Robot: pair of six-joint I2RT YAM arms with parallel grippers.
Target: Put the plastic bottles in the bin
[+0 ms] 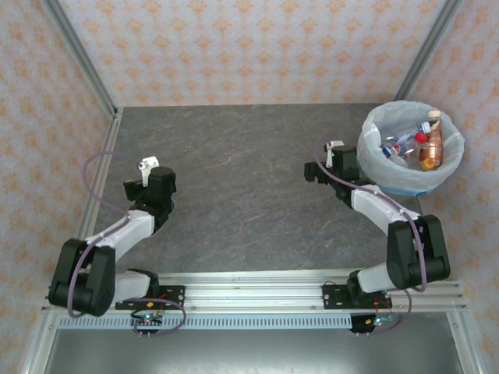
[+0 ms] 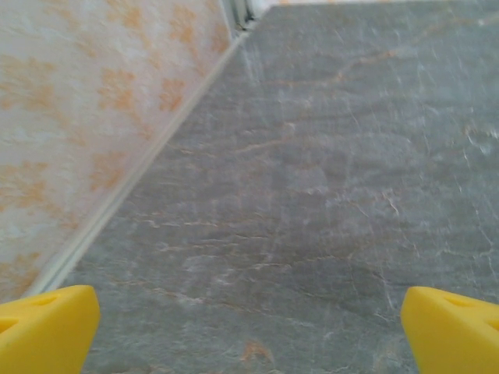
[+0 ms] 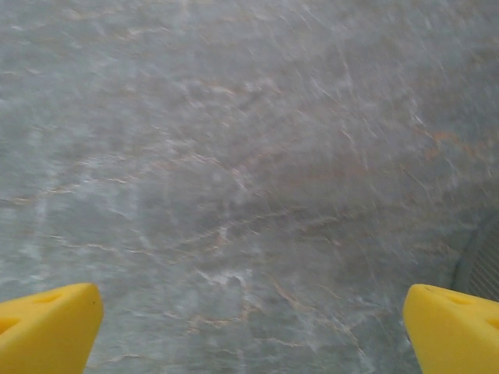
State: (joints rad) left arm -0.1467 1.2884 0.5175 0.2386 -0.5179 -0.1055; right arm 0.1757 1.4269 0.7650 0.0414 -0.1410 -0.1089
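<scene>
the plastic bottles (image 1: 419,144) lie inside the bin (image 1: 373,160) at the far right corner of the table (image 1: 249,179) — an orange label and red caps showing. the left gripper (image 2: 249,323) and the right gripper (image 3: 249,323) both hover spread wide, holding nothing — the right one just beside the bin.

A dark grey, stone-veined table (image 1: 249,187) is lying flat, reaching from the metal rail (image 1: 257,282) at the near edge to the far corners. The bin (image 1: 373,160) is standing directly on it, far right.
</scene>
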